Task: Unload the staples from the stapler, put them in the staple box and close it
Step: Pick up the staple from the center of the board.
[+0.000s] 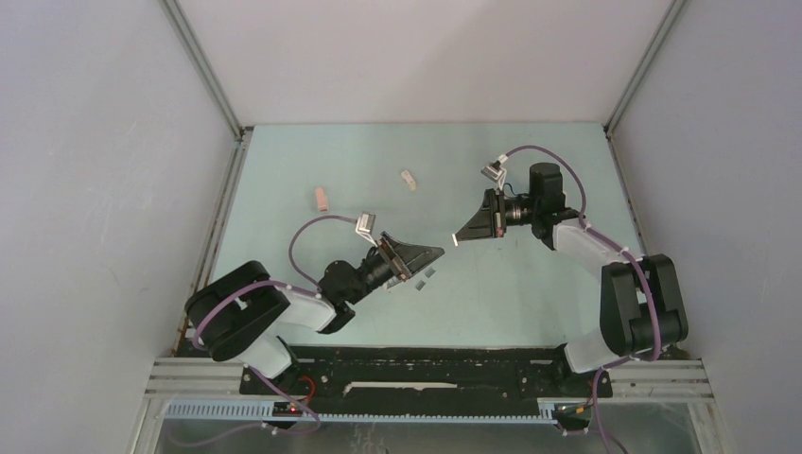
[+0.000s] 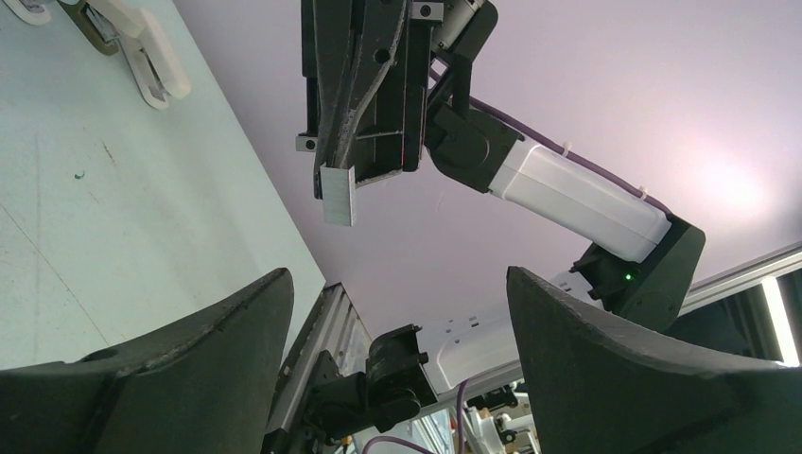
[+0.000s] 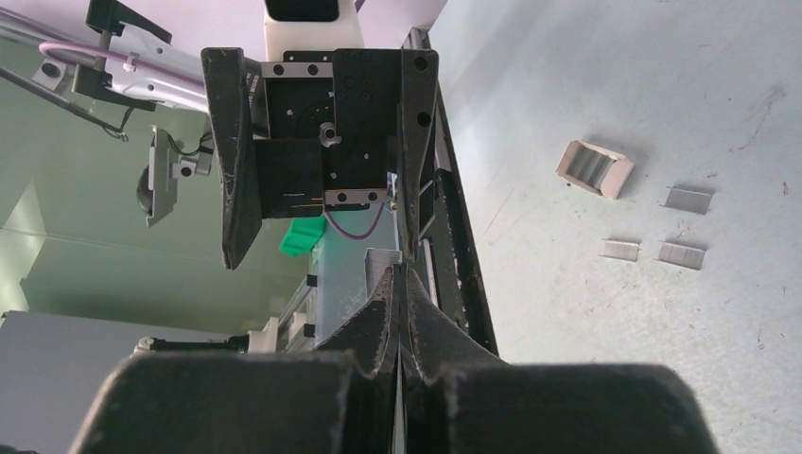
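Landmark = the loose strips (image 3: 682,254), a few short grey staples lying flat on the table (image 1: 530,303). L gripper (image 1: 426,257) hangs well above the table, just beside them on the far-left. Its jaws are spread wide w/ nothing btwn them, mouth turned toward the other arm. R gripper (image 1: 462,237) hangs just past them to the far right, off the surface. Its fingers are pinched fully together on one more staple strip (image 2: 339,196), which pokes out past the tips.

So the staples are in 2 places: most down on the table, one in the R claw in the air. White stapler (image 1: 409,180) and pink stapler (image 1: 322,197) lie well beyond the loose strips on the far side, apart from both arms. Can't tell which was emptied, or if anything's left inside. A wider folded-looking piece (image 3: 594,168) lies near the loose strips, can't tell what it is.

Step, my read: late stage, w/ this strip already out and being parked. It's either a drop by the loose strips or a pass, since the open L claw faces it.

Next move needs:
- For a drop, R should lower close to the surface before letting go so the strip doesn't bounce or scatter, keeping clear of the L fingers nearby.
- For a pass, L must close on the exposed end only, gently
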`<state>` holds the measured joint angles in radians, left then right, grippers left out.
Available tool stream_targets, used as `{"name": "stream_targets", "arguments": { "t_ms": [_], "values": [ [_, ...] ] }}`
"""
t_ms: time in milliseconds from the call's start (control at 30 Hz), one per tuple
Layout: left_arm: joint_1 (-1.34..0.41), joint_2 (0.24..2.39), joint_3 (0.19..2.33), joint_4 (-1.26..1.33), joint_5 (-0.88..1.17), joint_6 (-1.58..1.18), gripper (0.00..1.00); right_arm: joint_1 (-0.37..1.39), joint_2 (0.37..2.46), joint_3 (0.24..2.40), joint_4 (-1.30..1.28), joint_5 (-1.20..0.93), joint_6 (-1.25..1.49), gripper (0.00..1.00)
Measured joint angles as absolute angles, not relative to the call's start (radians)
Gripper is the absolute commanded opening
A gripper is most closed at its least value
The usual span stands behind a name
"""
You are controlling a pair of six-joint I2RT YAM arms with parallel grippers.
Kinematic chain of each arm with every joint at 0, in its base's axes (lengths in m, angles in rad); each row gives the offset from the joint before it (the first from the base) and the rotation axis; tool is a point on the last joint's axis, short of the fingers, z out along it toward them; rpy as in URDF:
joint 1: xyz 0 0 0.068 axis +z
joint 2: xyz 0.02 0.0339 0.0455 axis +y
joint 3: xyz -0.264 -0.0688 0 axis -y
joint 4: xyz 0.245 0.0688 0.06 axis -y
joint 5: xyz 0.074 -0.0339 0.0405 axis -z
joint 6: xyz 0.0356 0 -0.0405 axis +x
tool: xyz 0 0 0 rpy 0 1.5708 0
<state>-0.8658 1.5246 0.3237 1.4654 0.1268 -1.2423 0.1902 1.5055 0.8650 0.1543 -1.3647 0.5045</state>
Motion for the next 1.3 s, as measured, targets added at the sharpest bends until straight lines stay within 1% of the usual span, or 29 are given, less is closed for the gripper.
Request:
{"name": "stream_targets", "arguments": {
  "t_ms": [1033, 1300],
  "values": [
    [-0.867, 1.525, 0.324, 1.466, 0.128, -1.242, 0.90, 0.184, 1.504, 0.865, 0.154, -1.367, 0.505, 0.00],
    [-0.867, 1.525, 0.324, 1.466, 0.134, -1.241, 0.91, 0.184, 1.504, 0.865, 0.154, -1.367, 0.505, 0.00]
  ]
}}
